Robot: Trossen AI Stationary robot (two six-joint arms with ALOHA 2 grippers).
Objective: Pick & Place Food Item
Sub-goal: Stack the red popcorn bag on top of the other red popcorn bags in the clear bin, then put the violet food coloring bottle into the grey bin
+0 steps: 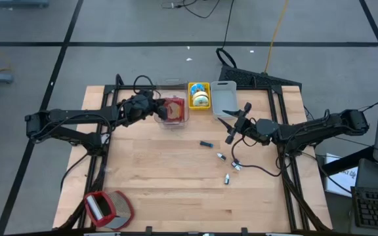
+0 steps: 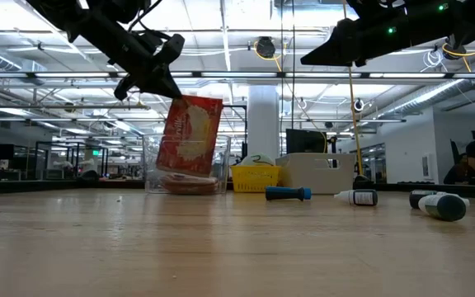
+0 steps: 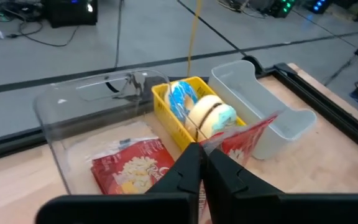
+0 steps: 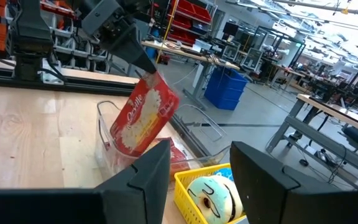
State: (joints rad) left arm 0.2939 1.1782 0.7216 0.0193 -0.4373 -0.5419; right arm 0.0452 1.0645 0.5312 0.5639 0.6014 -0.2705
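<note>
A red popcorn packet (image 2: 190,136) hangs tilted from my left gripper (image 2: 162,85), which is shut on it above a clear plastic container (image 1: 176,119) at the table's far middle. The packet's lower end is down inside the container, where a second red packet (image 3: 134,170) lies flat on the floor. Whether the two packets touch, I cannot tell. To the container's right, a yellow basket (image 1: 199,96) holds round food items. My right gripper (image 4: 197,168) stands open in the air to the right of the basket, with nothing between its fingers. My left gripper pinches the packet's top edge (image 4: 150,77) between its two shut fingers. The fingers come from the table's left, slanting down. The packet hangs tilted below them, its lower end (image 2: 184,169) inside the clear container.
A pale grey tray (image 1: 224,98) stands right of the yellow basket. A blue marker (image 1: 206,143) and a few small bottles (image 1: 228,177) lie at the table's right middle. A red and grey object (image 1: 107,208) sits at the near left corner. The table's middle is bare wood.
</note>
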